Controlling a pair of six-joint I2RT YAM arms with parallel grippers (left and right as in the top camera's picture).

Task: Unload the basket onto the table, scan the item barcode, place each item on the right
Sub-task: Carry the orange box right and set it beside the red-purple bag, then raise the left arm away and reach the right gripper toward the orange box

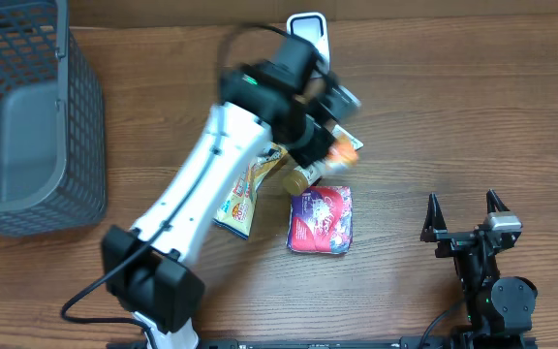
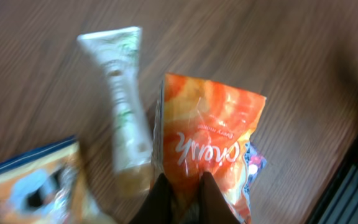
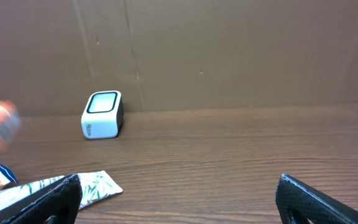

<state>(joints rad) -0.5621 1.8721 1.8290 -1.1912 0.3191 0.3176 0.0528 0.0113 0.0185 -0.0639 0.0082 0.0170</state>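
overhead, the orange packet (image 1: 345, 148) is held near the scanner (image 1: 308, 27), gripped by the left pincer (image 2: 182, 186), likely for barcode reading; the right pincer (image 1: 463, 206) is spread wide.

Mock shop checkout, set up on a robot lab bench.

Here's a wood-grain tabletop (image 1: 473, 116) dressed as a till: a small white scanner (image 3: 102, 114) stands at the far edge, a grey mesh basket (image 1: 76, 126) sits at the left edge, and packaged shop goods crowd the middle, among them an orange snack packet (image 2: 210, 143), a purple packet (image 1: 321, 219) and a pale tube (image 2: 123, 106). Plain brown cardboard wall (image 3: 229, 56) backs the far edge, and a white robot arm (image 1: 211, 184) reaches in from the near edge: a test rig more than a real store.
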